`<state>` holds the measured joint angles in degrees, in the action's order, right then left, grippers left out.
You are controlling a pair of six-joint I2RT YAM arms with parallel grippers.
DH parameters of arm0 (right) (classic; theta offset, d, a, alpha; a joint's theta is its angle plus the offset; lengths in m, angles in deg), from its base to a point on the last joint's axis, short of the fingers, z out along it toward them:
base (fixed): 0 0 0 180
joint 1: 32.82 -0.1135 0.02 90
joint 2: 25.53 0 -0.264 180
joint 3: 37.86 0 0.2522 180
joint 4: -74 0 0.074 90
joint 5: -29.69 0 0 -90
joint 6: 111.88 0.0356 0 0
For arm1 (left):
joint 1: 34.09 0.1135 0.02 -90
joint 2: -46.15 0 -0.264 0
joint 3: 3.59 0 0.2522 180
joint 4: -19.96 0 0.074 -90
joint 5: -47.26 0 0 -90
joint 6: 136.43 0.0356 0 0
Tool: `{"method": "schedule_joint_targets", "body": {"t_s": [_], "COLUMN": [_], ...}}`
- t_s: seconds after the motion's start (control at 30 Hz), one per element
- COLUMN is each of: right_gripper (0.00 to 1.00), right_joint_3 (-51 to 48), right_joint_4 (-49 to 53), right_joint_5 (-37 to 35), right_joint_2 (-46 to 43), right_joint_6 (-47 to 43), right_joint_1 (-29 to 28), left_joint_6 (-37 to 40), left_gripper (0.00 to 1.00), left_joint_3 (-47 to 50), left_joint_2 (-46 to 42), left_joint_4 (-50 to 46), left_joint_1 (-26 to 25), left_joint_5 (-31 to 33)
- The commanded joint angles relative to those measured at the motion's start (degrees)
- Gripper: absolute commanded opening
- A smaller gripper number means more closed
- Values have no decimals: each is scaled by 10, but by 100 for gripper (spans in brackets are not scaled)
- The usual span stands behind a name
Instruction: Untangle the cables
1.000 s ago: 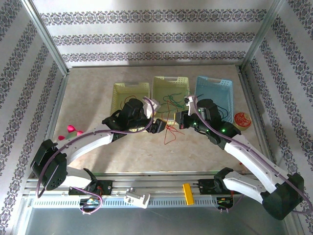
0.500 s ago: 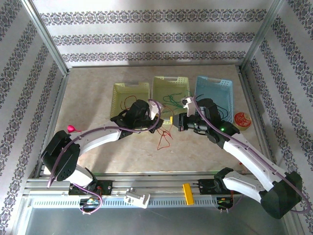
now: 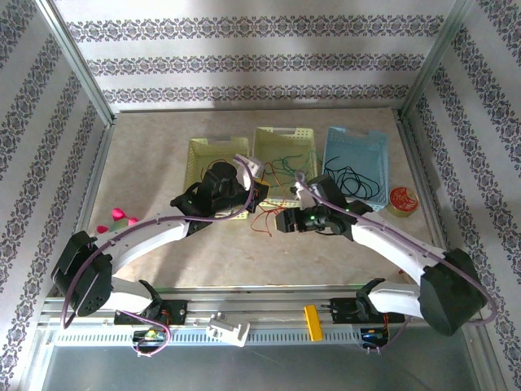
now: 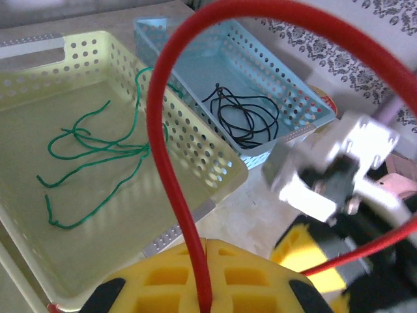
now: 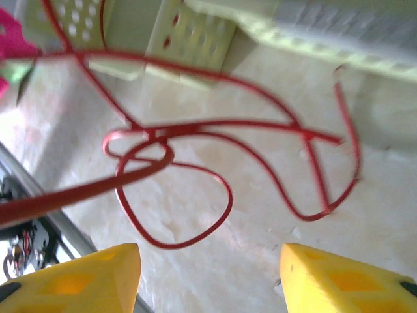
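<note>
Within adjacent baskets [image 4: 39,49], green cable [image 4: 98,147], black cable [image 4: 245,119]; left claw [image 4: 203,290] pinching red cable [image 4: 154,124], right claw [image 5: 210,277] wide

Top camera looks down from 6 o'clock over the table [image 3: 155,155]. Wrist cameras sit close: left faces 1 o'clock, right 9 o'clock. All share the red cable [image 4: 174,195].

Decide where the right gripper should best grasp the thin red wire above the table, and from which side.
Grip the thin red wire at its single curved tail, clear of its crossed loops. Bring the right gripper straight down, jaws open astride the strand: it hangs above the beige table, so a sideways approach would likely push it.
</note>
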<state>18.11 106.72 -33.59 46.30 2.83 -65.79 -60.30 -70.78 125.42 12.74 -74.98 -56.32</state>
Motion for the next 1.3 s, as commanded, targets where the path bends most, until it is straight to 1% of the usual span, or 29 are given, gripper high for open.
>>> {"method": "schedule_joint_targets", "body": {"t_s": [0.0,0.13,0.33,0.5,0.63,0.73,0.8,0.9,1.07,1.27], "right_gripper": [59,59,59,58,58,58,59,59,59,58], "right_joint_3": [23,51,88,108,94,68,55,52,71,116], "right_joint_4": [11,12,20,27,18,0,-2,10,11,7], "right_joint_5": [27,6,6,2,-53,-80,-81,-79,-60,-51], "right_joint_2": [30,74,125,143,120,89,77,77,118,201], "right_joint_6": [-32,-52,-85,-103,-95,-78,-75,-89,-105,-130], "right_joint_1": [-27,-55,-74,-83,-79,-62,-47,-43,-50,-67], "left_joint_6": [-15,-14,-15,-22,-42,-62,-69,-74,-78,-80], "left_gripper": [0,0,0,0,0,0,0,0,0,0], "left_joint_3": [-2,-6,-5,-12,-9,6,11,16,13,7], "left_joint_2": [3,8,9,21,29,26,24,24,28,32], "left_joint_4": [1,-17,-35,-78,-110,-107,-107,-108,-117,-117], "left_joint_1": [-6,-6,-6,-6,1,11,14,17,22,26], "left_joint_5": [27,44,67,131,180,180,177,175,177,174]}}
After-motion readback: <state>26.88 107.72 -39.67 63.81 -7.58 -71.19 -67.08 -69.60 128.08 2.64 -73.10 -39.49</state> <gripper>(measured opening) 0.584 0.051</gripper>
